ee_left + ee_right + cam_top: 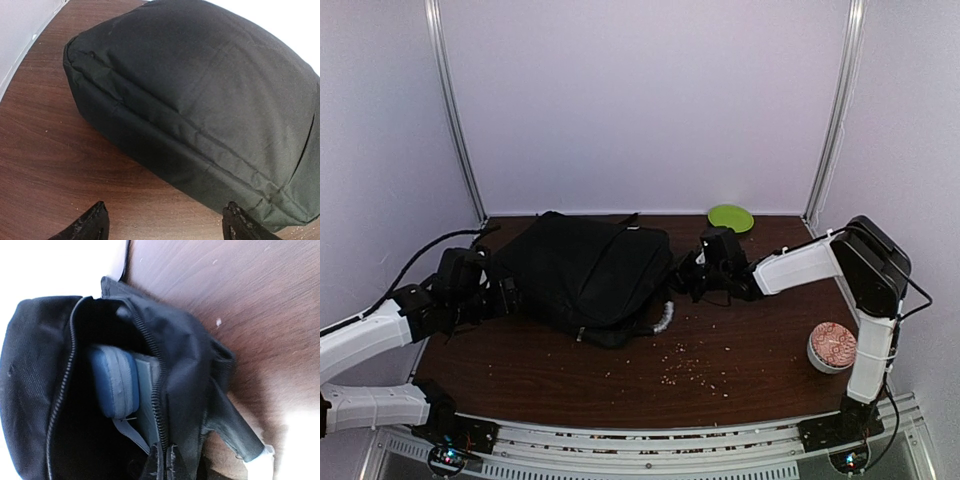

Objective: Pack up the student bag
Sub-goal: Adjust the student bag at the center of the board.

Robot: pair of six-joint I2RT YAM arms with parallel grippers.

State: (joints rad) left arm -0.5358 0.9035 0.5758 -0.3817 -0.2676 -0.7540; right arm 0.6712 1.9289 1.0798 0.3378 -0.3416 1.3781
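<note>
The student bag (pixel 585 272), large, black and soft, lies on the brown table at centre left. My left gripper (pixel 505 295) is open and empty just off the bag's left end. In the left wrist view the gripper (pixel 162 226) has its fingertips (pixel 90 225) spread wide in front of the bag's closed corner (pixel 200 100), not touching it. My right gripper (pixel 686 272) is at the bag's right end. In the right wrist view it (pixel 167 462) is shut on the bag's zipper edge (pixel 161 405). The bag (pixel 35 390) gapes open with a blue padded case (pixel 115 382) and a flat grey item (pixel 147 385) inside.
A green plate (pixel 730 217) sits at the back right. A patterned bowl (pixel 832 345) stands near the right arm's base. Crumbs (pixel 695 365) are scattered on the table in front of the bag. The bag's grey handle (pixel 665 318) and strap (pixel 235 432) hang out on the table.
</note>
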